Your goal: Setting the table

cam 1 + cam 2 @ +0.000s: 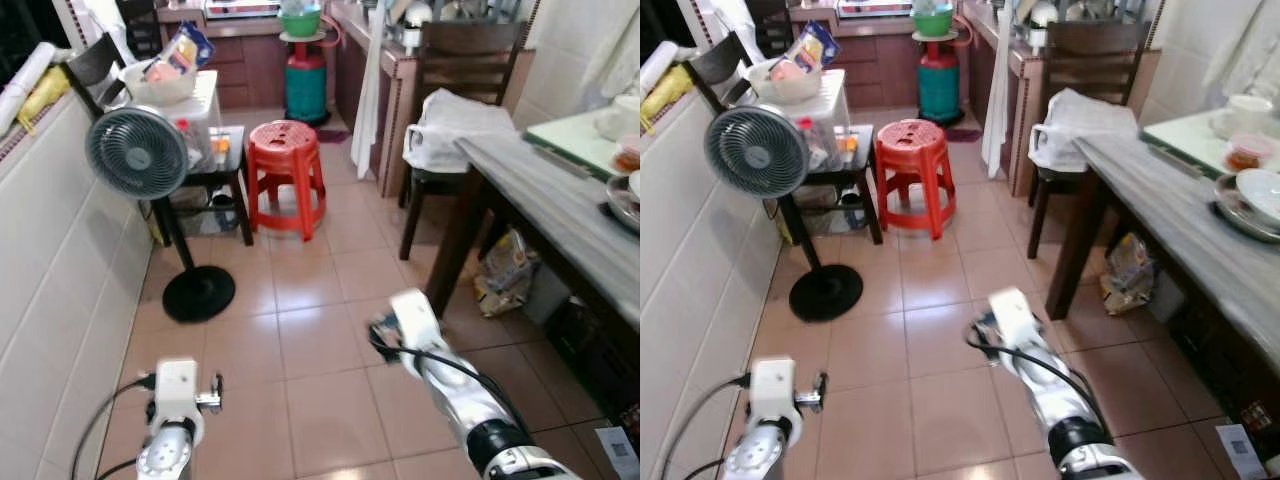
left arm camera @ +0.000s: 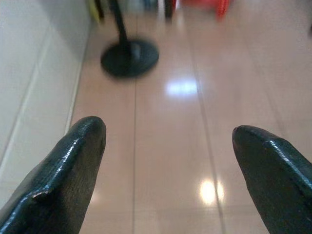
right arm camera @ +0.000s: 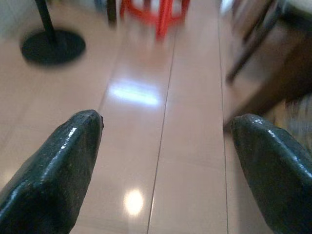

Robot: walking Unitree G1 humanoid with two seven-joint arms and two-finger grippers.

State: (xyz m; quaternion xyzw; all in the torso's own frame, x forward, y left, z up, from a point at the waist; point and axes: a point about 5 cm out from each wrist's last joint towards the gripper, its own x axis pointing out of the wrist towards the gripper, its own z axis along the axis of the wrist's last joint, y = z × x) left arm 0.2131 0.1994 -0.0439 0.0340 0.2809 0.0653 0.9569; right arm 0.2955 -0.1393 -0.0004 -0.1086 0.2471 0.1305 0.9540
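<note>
A long grey-topped table (image 1: 560,195) runs along the right side. At its far end lie a white bowl on a metal plate (image 1: 1252,195), a small dish of red food (image 1: 1247,152) and a white cup (image 1: 1243,108). My left arm (image 1: 178,392) is low at the left over the tiled floor. My right arm (image 1: 412,322) reaches forward near the table's leg. The left gripper (image 2: 168,131) is open above bare floor tiles, with nothing between its fingers (image 2: 73,161). The right gripper (image 3: 168,122) is open too and holds nothing.
A standing fan (image 1: 137,152) is at the left by the tiled wall. Beyond it are a red plastic stool (image 1: 285,150), a green gas cylinder (image 1: 305,80) and a dark chair (image 1: 455,125) draped with a white bag. A packet (image 1: 505,270) lies under the table.
</note>
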